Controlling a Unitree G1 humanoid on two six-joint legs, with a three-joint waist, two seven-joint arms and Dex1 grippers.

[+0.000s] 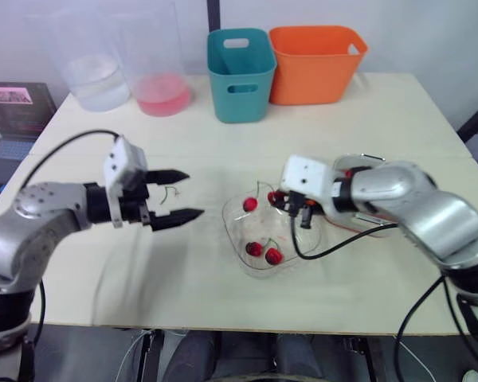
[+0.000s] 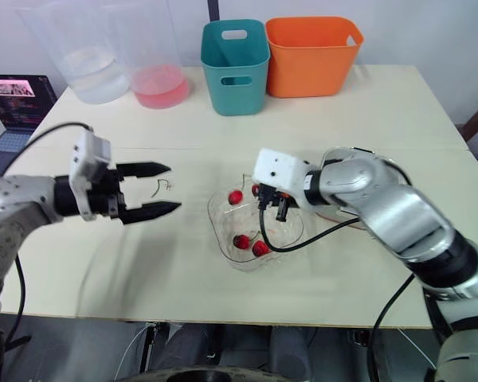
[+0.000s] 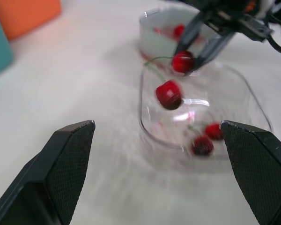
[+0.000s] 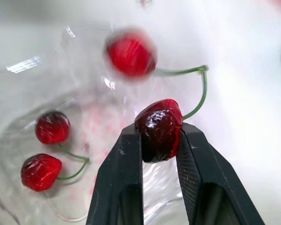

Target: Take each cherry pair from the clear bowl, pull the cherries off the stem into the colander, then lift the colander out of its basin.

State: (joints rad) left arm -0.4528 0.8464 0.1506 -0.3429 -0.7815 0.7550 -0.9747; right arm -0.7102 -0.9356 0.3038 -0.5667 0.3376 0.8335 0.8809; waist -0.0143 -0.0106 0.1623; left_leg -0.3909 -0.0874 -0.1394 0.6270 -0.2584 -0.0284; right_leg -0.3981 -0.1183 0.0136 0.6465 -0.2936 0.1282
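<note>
Cherry pair (image 4: 159, 129): 1 cherry is sitting pinched in the right gripper (image 4: 159, 140), whose fingers are closing tight on it. The twin (image 4: 130, 52) is dangling from the shared green stem (image 4: 203, 89). The pair is hanging just over the clear bowl (image 1: 227, 223).

- Step in hand, as I judge it: a pair is lifted out and the pull-off is not yet done.
- Left gripper (image 1: 193, 194) is hovering beside the bowl with fingers spread wide, holding nothing.
- Next move likely calls for the left fingers to close on the free cherry or the stem.
- The colander is sitting in its basin just past the right arm, part hidden.

Counts:
- 2 cherries (image 1: 255, 248) are lying in the bowl.
- At least 1 cherry (image 3: 179, 30) is in the colander.
- 1 bare stem (image 1: 169, 191) is lying on the table (image 1: 382, 119) near the left gripper.
</note>
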